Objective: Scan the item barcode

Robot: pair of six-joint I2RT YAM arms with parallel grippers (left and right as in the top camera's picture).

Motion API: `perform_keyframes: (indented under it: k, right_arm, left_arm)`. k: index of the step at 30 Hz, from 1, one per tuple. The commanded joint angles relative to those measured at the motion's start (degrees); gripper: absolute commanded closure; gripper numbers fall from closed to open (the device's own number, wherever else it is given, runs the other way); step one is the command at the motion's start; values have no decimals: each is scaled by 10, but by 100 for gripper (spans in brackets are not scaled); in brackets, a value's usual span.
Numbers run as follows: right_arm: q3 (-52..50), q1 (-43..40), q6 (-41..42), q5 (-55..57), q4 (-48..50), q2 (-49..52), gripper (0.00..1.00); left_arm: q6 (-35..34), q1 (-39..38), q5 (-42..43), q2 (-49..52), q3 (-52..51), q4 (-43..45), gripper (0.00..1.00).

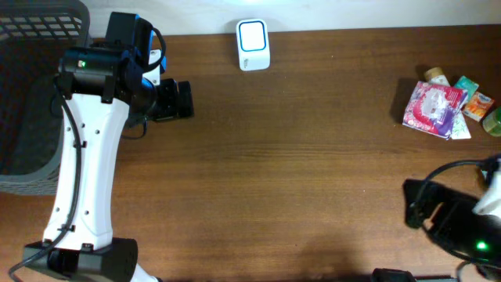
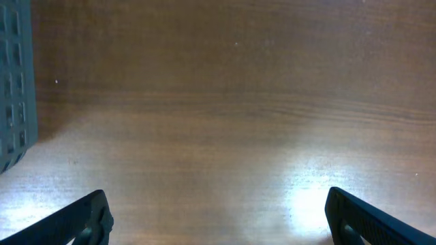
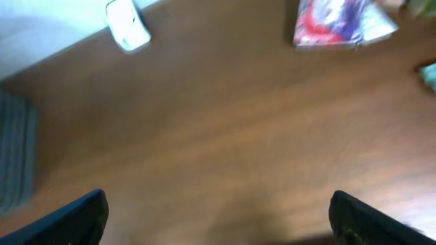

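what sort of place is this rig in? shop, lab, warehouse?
Likely a mock checkout on a test bench: white barcode scanner at the far edge of the wooden table, small packaged goods piled at right, grey slatted basket at left.

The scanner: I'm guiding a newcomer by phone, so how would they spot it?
Follow the far edge of the wooden table. The scanner sits there alone, near the middle: a small white rounded box with a blue-rimmed window, unlike the colourful packets clustered at the right.

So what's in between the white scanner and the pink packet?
Only bare table between the white scanner and the pink packet, in the overhead view.
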Motion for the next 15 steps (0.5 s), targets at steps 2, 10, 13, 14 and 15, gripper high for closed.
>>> perform_keyframes:
  k: [2, 10, 13, 14, 15]
  right_arm:
    - [-66, 6, -2, -42, -3, -15, 1]
    - [-193, 6, -2, 1, 24, -15, 1]
    - [-304, 6, -47, 0, 152, -53, 1]
    - [-355, 6, -63, -2, 200, -80, 1]
    - [-395, 7, -73, -4, 236, -105, 1]
  left_arm:
    - [9, -2, -2, -1, 2, 1, 1]
    - [9, -2, -2, -1, 2, 1, 1]
    - [9, -2, -2, -1, 2, 1, 1]
    - [9, -2, -2, -1, 2, 1, 1]
    - [9, -2, -2, -1, 2, 1, 1]
